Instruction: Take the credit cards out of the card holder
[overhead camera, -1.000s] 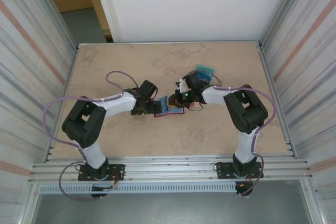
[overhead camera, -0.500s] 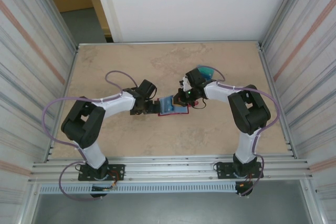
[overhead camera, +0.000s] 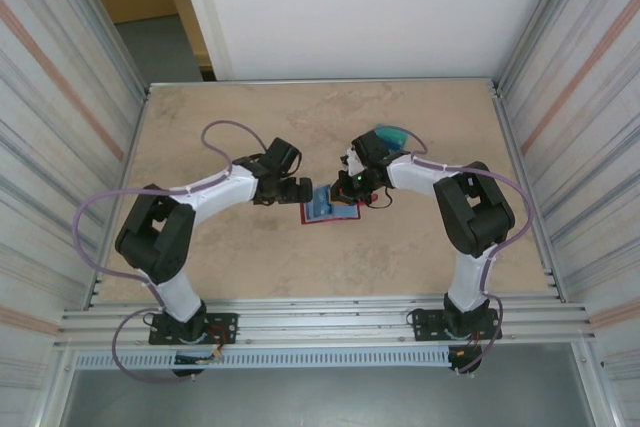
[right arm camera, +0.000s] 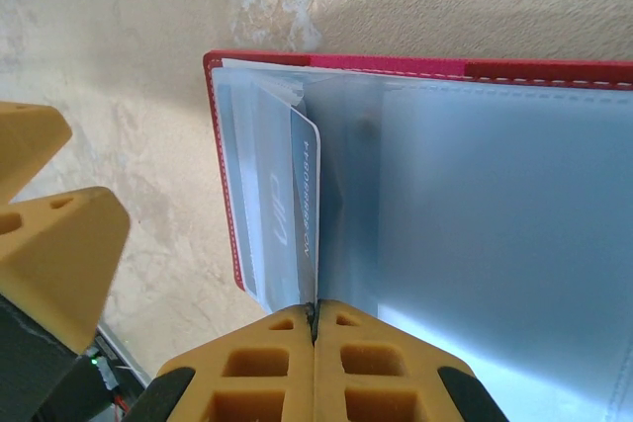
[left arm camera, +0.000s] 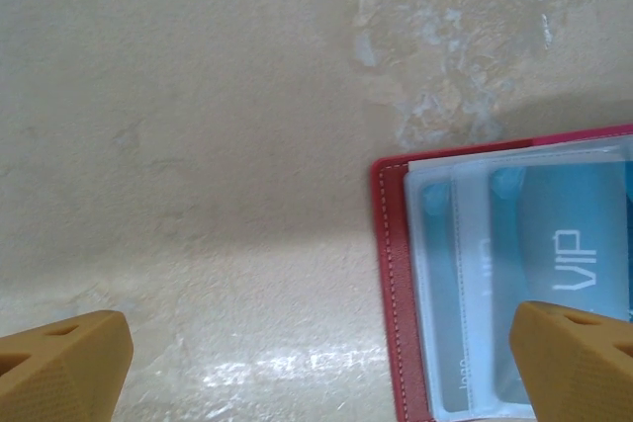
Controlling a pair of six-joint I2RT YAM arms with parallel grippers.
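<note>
Arms reach in from the near edge of the tabletop [overhead camera: 200, 257] and meet in the middle. The red holder [overhead camera: 320, 211] lies open and flat there, between the two hands. The left hand [overhead camera: 291, 188] is just beside the holder's left edge. Its fingers [left arm camera: 61, 358] are spread wide and it holds nothing. One finger hangs over a corner of the holder, and I cannot tell if it touches. The right hand [right arm camera: 315, 335] is at the other side, over the holder. Its fingers are pressed together on the thin edge of one blue card [right arm camera: 297, 210] that says VIP. That card is tipped up on its edge, and most of it sits in a see-through pocket. Its long side runs straight away from the pinching fingers, along the pocket. So the way out is, I think, sideways toward the holder's middle, across that long side. A pull along that long side could bend the card or drag the whole holder. The right hand is the near one for this job. The left hand is close enough to press the holder down if it slides. At least one more teal card shows in the pocket next to it, so the job looks not yet done. Farther back, past the right arm, a pile [overhead camera: 392, 134] of teal cards lies on the tabletop, well apart from the holder.
</note>
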